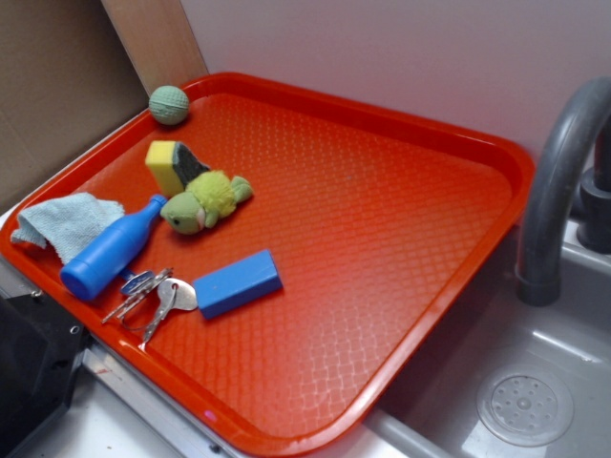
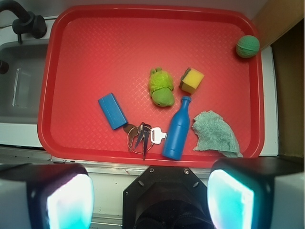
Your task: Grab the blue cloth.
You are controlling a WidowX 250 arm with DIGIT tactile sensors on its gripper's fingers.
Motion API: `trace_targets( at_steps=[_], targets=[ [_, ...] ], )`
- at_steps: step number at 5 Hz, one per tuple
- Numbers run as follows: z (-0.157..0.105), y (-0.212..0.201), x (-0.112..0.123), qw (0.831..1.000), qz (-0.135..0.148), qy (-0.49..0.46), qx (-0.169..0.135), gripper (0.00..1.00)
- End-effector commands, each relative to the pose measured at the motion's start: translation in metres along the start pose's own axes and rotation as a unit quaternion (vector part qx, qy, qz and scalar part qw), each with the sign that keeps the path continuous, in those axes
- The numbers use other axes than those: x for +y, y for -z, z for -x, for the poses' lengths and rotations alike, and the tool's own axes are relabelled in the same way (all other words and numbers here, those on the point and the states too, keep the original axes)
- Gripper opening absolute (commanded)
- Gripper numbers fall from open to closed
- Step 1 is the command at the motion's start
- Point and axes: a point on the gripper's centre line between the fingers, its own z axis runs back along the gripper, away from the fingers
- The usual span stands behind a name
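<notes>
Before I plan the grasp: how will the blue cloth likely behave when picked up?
The blue cloth lies crumpled with soft folds, so it will probably flop and drape rather than hold shape. Its fuzzy weave suggests good grip and little weight. It sits beside the blue bottle near the tray rim, so dragging it might nudge the bottle.

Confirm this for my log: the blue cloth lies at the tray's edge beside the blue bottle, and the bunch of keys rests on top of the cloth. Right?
Not quite. The keys are not on the blue cloth; they lie on the bare tray on the other side of the blue bottle, between it and the blue block. The wrist view shows this plainly. The cloth does lie at the tray's edge beside the bottle.
</notes>
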Motion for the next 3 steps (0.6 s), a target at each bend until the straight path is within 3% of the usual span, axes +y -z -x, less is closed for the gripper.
trace_targets(
  at_steps=[1, 2, 3],
  targets=[
    [0.000, 0.000, 0.000, 1.000, 0.000, 0.000, 0.000, 1.00],
    [-0.023, 0.044, 0.033, 0.993, 0.005, 0.116, 0.033, 1.00],
    [-0.024, 0.066, 0.082, 0.993, -0.039, 0.109, 0.011, 1.00]
  ],
)
